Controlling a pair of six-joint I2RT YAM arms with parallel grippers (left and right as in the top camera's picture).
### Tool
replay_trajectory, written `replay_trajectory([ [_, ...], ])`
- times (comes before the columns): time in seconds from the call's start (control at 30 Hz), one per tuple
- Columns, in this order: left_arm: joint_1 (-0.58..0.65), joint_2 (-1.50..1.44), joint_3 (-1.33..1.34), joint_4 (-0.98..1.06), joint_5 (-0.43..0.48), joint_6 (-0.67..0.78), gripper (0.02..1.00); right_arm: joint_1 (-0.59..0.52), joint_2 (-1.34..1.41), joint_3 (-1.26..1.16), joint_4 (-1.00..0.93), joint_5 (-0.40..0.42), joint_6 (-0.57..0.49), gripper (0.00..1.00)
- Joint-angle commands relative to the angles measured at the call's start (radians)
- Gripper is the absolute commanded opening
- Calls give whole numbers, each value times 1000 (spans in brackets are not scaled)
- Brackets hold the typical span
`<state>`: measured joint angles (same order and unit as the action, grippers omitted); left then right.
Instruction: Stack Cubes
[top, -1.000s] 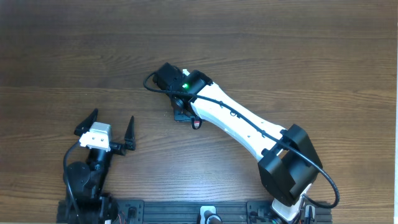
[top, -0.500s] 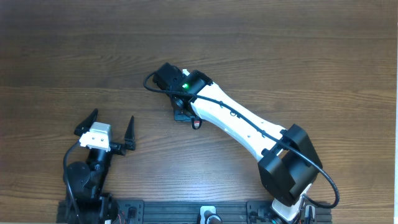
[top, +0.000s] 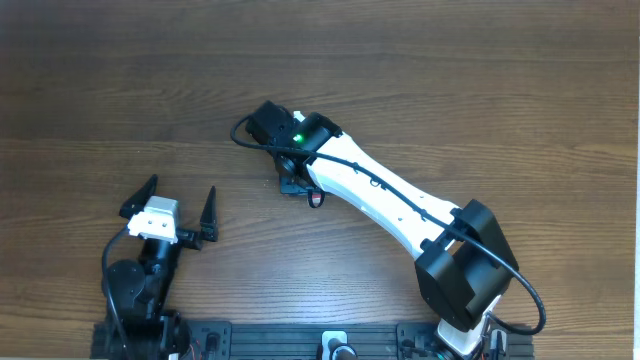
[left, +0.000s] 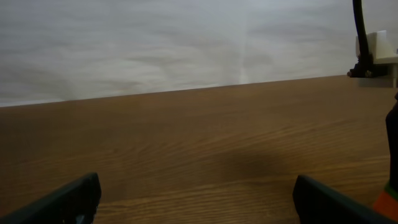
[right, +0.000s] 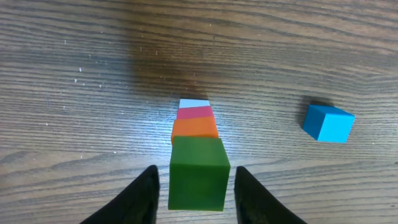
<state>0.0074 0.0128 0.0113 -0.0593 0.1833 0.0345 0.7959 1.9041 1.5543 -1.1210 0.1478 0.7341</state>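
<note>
A stack of cubes stands on the wooden table (right: 74, 56): a green cube (right: 198, 174) on top, then an orange cube (right: 194, 127), a red cube (right: 195, 112) and a pale cube (right: 194, 102) at the bottom. My right gripper (right: 196, 180) hangs directly above the stack, open, one finger on each side of the green cube with a sliver of table showing on both sides. A lone blue cube (right: 328, 122) lies on the table apart from the stack. In the top view the right arm's wrist (top: 295, 135) covers the stack, with a bit of red (top: 316, 199) peeking out. My left gripper (top: 180, 205) rests open near its base.
Bare wood surrounds the stack on all sides. The left wrist view looks low across the table (left: 186, 137) toward a pale wall, with part of the right arm (left: 376, 53) at its edge.
</note>
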Motion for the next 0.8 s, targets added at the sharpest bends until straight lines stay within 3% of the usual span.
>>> replay_trajectory([
  [0.03,-4,-6,-6,-1,-6,14,1000,-8,13,7,3,0,1,446],
  [0.3,-4,-6,-6,-1,-6,14,998,-33,8,34,-7,-13,-15,551],
  [0.6,-4,-6,-6,-1,-5,14,996,-36,0,194,-125,-23,-87,849],
  [0.8,-4,-6,-6,-1,-6,14,998,-134,-27,216,-210,-20,-127,862],
])
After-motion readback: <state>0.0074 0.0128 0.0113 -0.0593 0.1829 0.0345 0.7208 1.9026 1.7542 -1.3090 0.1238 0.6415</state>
